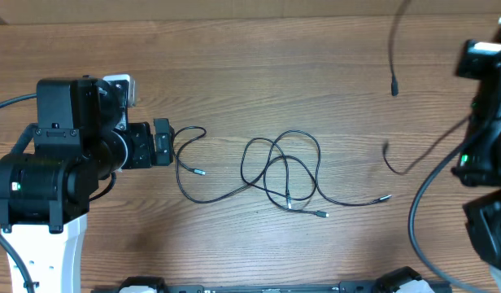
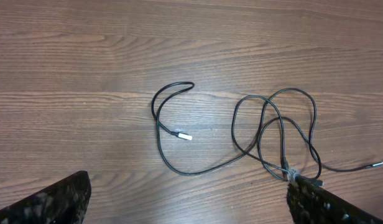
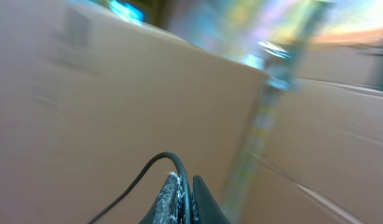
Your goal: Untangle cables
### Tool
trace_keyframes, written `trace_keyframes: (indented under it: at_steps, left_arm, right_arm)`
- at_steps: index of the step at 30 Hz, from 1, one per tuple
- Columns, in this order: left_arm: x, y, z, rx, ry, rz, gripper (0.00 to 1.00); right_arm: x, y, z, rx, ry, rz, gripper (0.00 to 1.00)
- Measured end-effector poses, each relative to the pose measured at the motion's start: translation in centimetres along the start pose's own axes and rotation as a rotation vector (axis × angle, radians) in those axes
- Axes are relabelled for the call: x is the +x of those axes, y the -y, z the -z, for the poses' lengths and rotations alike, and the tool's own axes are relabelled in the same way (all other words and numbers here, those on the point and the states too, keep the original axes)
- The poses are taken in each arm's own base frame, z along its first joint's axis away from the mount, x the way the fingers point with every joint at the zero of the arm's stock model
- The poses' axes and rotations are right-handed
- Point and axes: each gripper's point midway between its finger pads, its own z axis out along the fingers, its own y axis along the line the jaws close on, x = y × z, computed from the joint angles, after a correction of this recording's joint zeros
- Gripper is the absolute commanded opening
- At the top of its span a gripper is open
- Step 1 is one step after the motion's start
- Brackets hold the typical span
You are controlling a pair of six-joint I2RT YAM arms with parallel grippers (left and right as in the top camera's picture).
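Observation:
The cables lie on the wooden table as thin black cords in loose crossed loops. One silver-tipped end lies just right of my left gripper. In the left wrist view the loops lie ahead to the right, and the plug end lies in the middle. My left gripper is open and empty, and it is well above the table. My right gripper is shut on a thin black cable and is raised, facing cardboard. A cable end dangles at the upper right.
The right arm stands at the table's right edge with thicker black wires curving beside it. Another thin black strand lies or hangs near it. Cardboard boxes fill the blurred right wrist view.

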Motion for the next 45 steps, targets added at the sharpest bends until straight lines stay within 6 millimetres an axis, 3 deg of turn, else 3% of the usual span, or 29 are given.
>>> trace_keyframes:
  at_steps: [5,9,11,14,16,19,24,30,35,39,45]
  left_arm:
    - [0.0,0.0,0.0,0.000,0.000,0.000,1.00]
    - [0.0,0.0,0.0,0.000,0.000,0.000,1.00]
    - [0.0,0.0,0.0,0.000,-0.002,0.000,1.00]
    - [0.0,0.0,-0.1,0.000,-0.002,0.000,1.00]
    - [0.0,0.0,-0.1,0.000,-0.002,0.000,1.00]
    - [0.0,0.0,-0.1,0.000,-0.002,0.000,1.00]
    - [0.0,0.0,-0.1,0.000,-0.002,0.000,1.00]
    - [0.0,0.0,-0.1,0.000,-0.002,0.000,1.00]
    - [0.0,0.0,-0.1,0.000,-0.002,0.000,1.00]
    - [0.0,0.0,-0.1,0.000,-0.002,0.000,1.00]
    - [0.0,0.0,-0.1,0.000,-0.002,0.000,1.00]
  right_arm:
    - [4.7,5.9,-3.1,0.283,-0.167,0.145,0.04]
    - [9.0,12.8,-4.5,0.539,-0.302,0.170,0.04]
    - [11.9,16.5,-4.2,0.668,-0.391,0.149,0.04]
    - [16.3,20.5,-2.8,0.816,-0.502,0.057,0.04]
    - [19.6,22.7,-1.4,0.904,-0.568,-0.054,0.04]
    - [22.8,24.2,-0.3,0.954,-0.610,-0.219,0.04]
    - [28.8,25.1,-0.2,0.951,-0.699,-0.523,0.04]
    - [37.3,22.5,-1.5,0.853,-0.950,-0.714,0.04]
    - [43.0,19.4,-2.3,0.765,-1.135,-0.811,0.04]
    - [45.9,17.4,-1.9,0.722,-1.256,-0.866,0.04]
    - [49.2,16.3,-0.8,0.720,-1.385,-0.904,0.04]
